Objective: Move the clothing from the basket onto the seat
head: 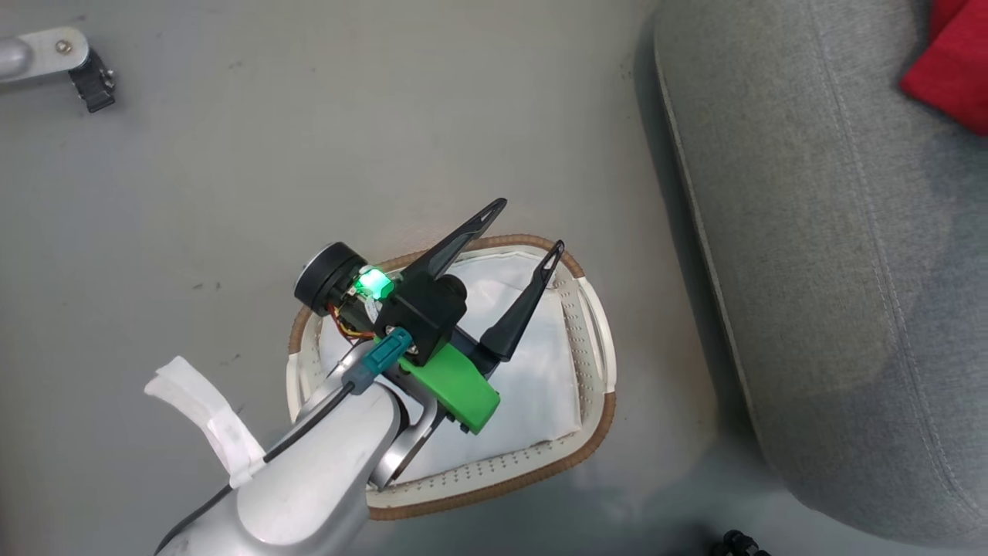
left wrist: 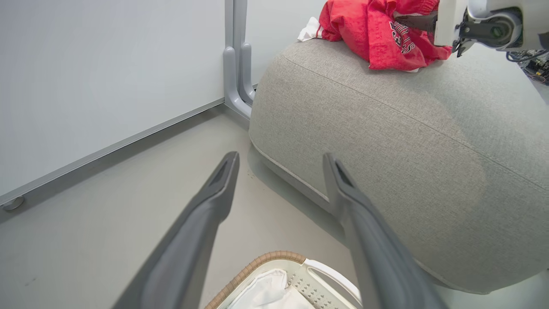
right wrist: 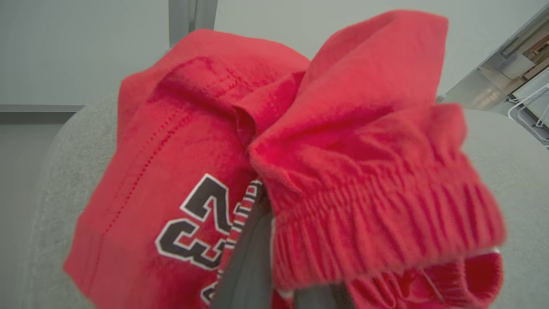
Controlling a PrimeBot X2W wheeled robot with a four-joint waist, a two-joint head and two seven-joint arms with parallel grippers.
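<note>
Now, left fingers (head: 525,301) wide apart, empty above the basket (head: 502,463); right fingers (right wrist: 251,262) clamped on clothing (right wrist: 343,171) atop the seat (right wrist: 51,180).

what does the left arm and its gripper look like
Silvery rounded forearm with a black cable into a teal plug, white tape, a bright green plastic bracket, a glowing green light, and the left gripper: two long, tapered dark fingers.

Left gripper (head: 529,224) hangs with fingers spread wide; right gripper (right wrist: 257,244) is pinched closed.
</note>
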